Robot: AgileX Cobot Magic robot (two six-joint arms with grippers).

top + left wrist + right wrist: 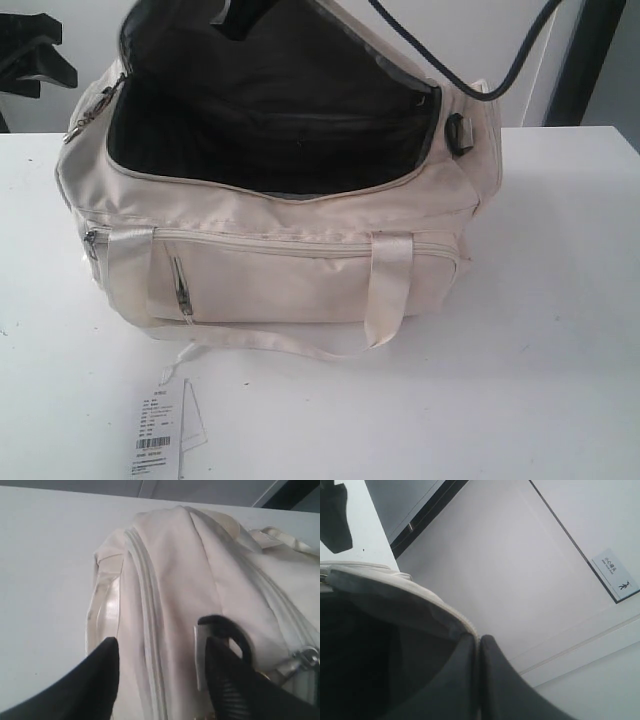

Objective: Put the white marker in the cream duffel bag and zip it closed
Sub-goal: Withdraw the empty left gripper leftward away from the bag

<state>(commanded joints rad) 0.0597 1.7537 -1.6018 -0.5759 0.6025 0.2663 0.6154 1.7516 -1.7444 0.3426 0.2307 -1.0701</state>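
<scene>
The cream duffel bag (300, 270) sits on the white table (560, 330) with its main zip open and the black lining (270, 110) showing. My right gripper (478, 637) is shut on the bag's far zip edge (420, 595) and holds that flap up; it appears as a dark shape at the top of the exterior view (240, 18). My left gripper (160, 645) is open, its fingers straddling one end of the bag (170, 570) beside a black strap ring (227, 627). The white marker is out of view.
A white paper tag with a barcode (155, 435) lies on the table in front of the bag, tied to it by a thin strap. A black cable (515, 55) hangs at the back right. My left gripper is at the back left.
</scene>
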